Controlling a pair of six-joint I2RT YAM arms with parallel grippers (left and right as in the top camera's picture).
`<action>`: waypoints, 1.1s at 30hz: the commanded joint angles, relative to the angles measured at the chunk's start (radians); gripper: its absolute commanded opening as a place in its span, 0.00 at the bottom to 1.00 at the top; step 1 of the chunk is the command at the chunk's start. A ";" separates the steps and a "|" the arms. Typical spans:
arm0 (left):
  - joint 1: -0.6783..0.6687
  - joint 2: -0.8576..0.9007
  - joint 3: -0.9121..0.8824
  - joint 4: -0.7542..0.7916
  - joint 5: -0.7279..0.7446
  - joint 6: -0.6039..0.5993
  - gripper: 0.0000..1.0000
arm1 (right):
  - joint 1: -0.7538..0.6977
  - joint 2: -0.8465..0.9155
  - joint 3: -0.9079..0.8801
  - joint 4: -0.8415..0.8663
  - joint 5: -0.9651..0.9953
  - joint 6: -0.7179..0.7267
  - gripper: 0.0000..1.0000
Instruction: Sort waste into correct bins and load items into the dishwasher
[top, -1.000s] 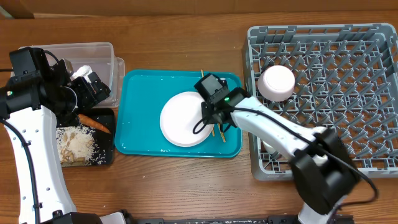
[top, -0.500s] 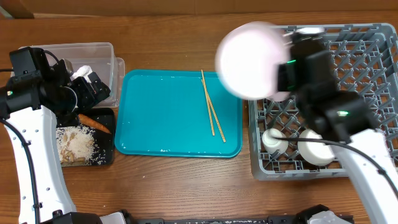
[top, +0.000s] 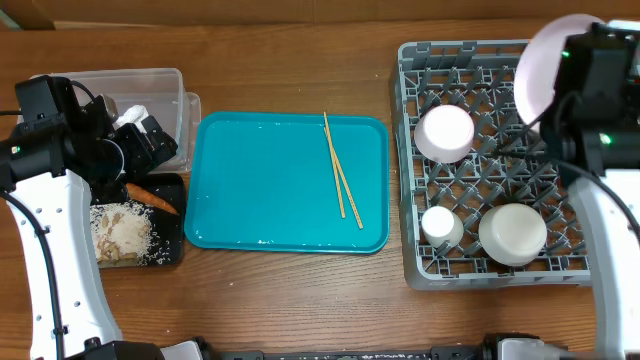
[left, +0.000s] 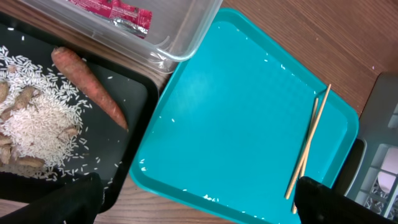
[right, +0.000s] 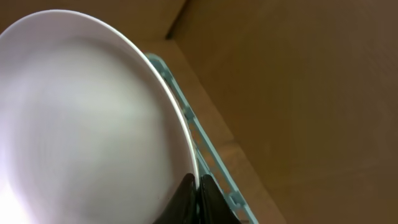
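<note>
My right gripper (right: 198, 186) is shut on the rim of the large white plate (right: 87, 118), which it holds on edge above the far right of the grey dishwasher rack (top: 410, 160). Seen from overhead, the plate (top: 545, 60) is tilted, with the right gripper (top: 568, 62) beside it. In the rack sit two white bowls (top: 445, 133) (top: 512, 234) and a small cup (top: 441, 226). The chopsticks (top: 340, 170) (left: 308, 146) lie on the teal tray (top: 260, 200). My left gripper (left: 199, 208) is open and holds nothing, hovering by the bins (top: 150, 140).
The clear tub (left: 180, 31) holds a red wrapper (left: 118, 9). A carrot (left: 90, 84) and rice with scraps (left: 37, 121) lie in the black tray (left: 137, 93) just in front of it. Rice grains dot the teal tray (left: 236, 112).
The right gripper took the plate off the teal tray, lifted it and carried it right, to above the rack's far right. The left arm has stayed still.
</note>
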 joint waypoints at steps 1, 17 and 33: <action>0.005 -0.002 0.015 0.002 -0.005 0.007 1.00 | 0.014 0.072 0.014 -0.008 0.170 -0.026 0.04; 0.005 -0.002 0.015 0.001 -0.005 0.007 1.00 | 0.119 0.140 -0.013 -0.135 0.200 -0.026 0.04; 0.005 -0.002 0.015 0.001 -0.005 0.007 1.00 | 0.138 0.140 -0.014 -0.233 0.170 -0.026 0.20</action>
